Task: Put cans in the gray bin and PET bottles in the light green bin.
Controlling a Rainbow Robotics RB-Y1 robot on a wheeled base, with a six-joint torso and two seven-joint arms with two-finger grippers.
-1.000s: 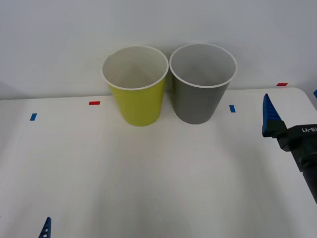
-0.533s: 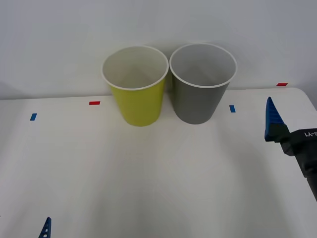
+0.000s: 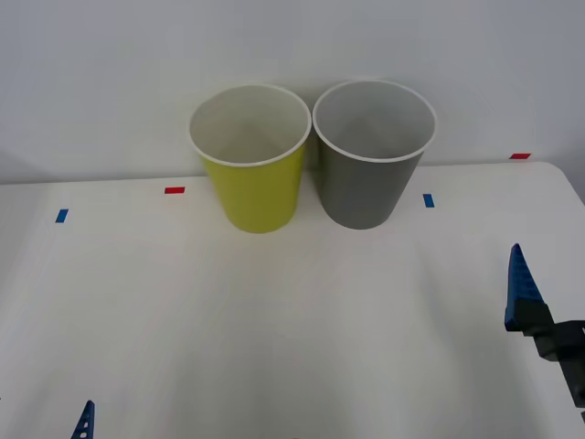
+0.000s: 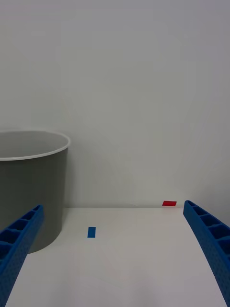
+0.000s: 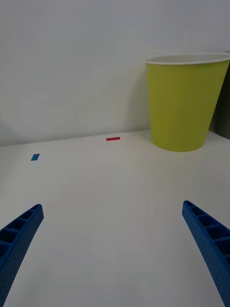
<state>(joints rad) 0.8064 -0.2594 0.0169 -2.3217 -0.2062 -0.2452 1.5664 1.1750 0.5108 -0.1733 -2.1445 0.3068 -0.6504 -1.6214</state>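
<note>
At upper centre of the front view stand both bins, upright, mouths up, long axes vertical: light green bin [image 3: 250, 157] w/ gray bin [image 3: 374, 153] just to its right, rims nearly touching. Right gripper [image 4: 115, 259] sits at lower right of that view, fingers spread wide, holding nothing; left gripper [image 5: 112, 254] at bottom left, also spread and empty. I see no can or bottle on the white table [image 3: 274, 329] (can't tell where one lies). Risk: bins so close that a drop could land in the wrong one, or an arm clip a rim and tip it.

Two bins [image 3: 311, 155] touching, far side
</note>
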